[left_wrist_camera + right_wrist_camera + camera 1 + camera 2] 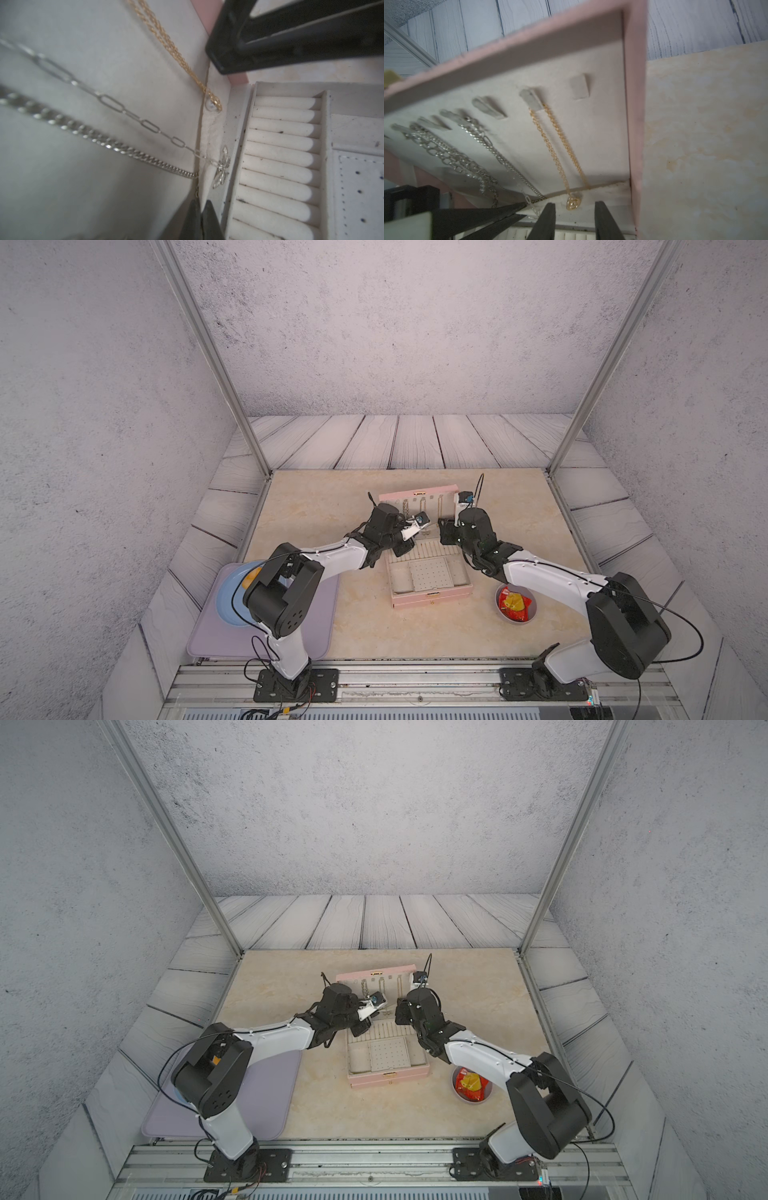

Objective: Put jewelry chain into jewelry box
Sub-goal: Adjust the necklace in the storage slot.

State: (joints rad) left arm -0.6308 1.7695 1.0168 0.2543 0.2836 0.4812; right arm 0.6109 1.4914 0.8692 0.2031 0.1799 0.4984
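Although the chain (174, 49) was found hung on a right-hand lid hook (530, 99) of the box (411, 600), the right gripper (575, 220) was seen open just beside its pendant (573, 202). The left gripper (201, 207) was closed beside the silver chains (145, 154). Snagging on withdrawal was judged able to unhook it.

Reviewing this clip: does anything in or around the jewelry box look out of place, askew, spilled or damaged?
Nothing is spilled or broken. The jewelry box has a soiled cream lining: black specks among the ring rolls.
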